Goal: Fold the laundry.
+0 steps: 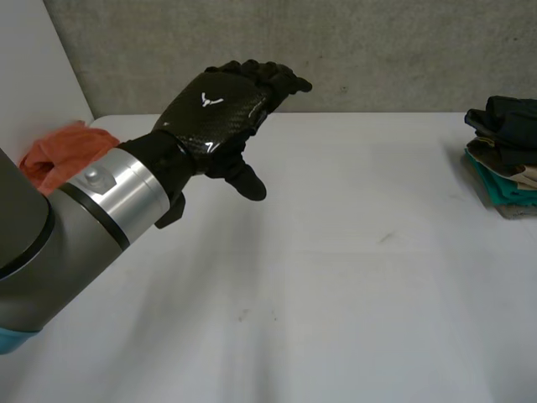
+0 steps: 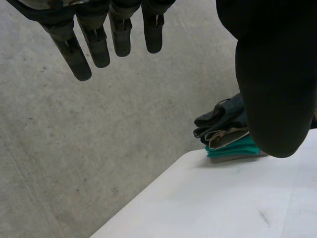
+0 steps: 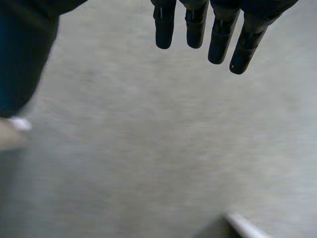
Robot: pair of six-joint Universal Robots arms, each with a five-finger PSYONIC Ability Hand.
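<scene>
1. Noting hand states first: the left hand (image 1: 214, 113) hangs above the tabletop (image 1: 336, 277), fingers straight and spread away from the thumb, with nothing in it. Its own wrist view confirms this: the fingers (image 2: 99, 44) are apart and empty.
2. The right hand (image 3: 220, 44) also shows straight, separated fingers and holds nothing. It faces a plain grey surface (image 3: 148, 148); we cannot tell where it sits relative to the tabletop.
3. Laundry: a crumpled orange cloth (image 1: 63, 155) lies at the tabletop's far left corner, partly hidden behind the left arm (image 1: 109, 189). A folded stack (image 1: 503, 159) of dark, beige and teal pieces sits at the far right edge, well apart from the cloth.
4. Our reading: the stack is the finished pile, parked aside so the middle is free as folding space. The orange cloth looks like the item waiting.
5. Judgement: no fold has begun on the orange cloth. The left hand, open and raised near it, suits a reach.
6. Next move calls for bringing the cloth to the middle and spreading it flat.
7. Risk: being bunched, its corners may be hard to find, and it lies close to the tabletop's edge, so a push could send it off.
</scene>
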